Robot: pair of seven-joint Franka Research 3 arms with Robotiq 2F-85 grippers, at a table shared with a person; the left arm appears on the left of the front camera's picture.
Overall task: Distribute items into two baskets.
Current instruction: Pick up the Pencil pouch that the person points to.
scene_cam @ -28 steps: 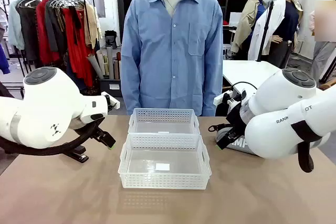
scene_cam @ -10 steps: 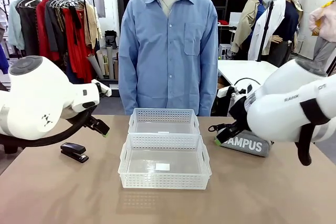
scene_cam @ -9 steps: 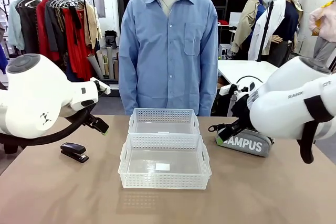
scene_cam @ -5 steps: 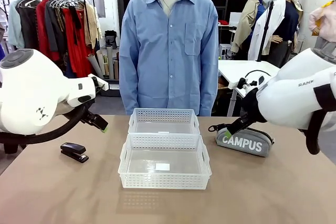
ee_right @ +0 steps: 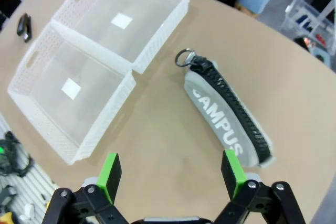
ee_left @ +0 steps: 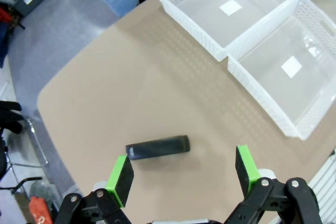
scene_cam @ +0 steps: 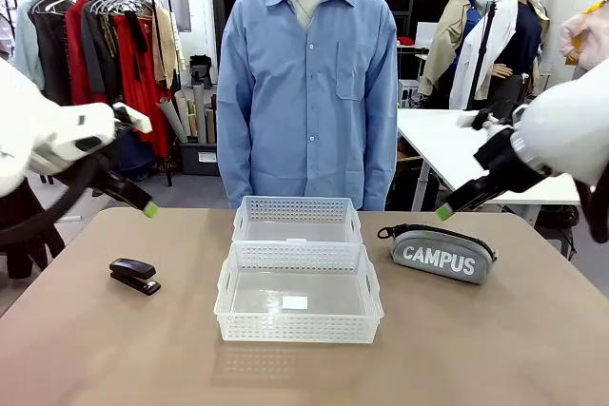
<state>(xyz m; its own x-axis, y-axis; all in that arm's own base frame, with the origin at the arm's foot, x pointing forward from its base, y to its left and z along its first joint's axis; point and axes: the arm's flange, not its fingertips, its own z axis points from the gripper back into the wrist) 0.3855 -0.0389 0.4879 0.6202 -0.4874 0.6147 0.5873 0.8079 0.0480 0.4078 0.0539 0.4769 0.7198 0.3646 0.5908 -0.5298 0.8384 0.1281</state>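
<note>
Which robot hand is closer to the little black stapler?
Left. The left hand hangs open above the stapler, at the table's left side. The right hand is far off across the two baskets, open above the grey pouch.

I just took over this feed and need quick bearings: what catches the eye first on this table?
Two white baskets stand one behind the other in the middle of the table, the near basket and the far basket, neither holding an item. The grey pouch lies to their right, the black stapler to their left. Both grippers hang open above it: the left gripper on the stapler's side, the right gripper on the pouch's side.
</note>
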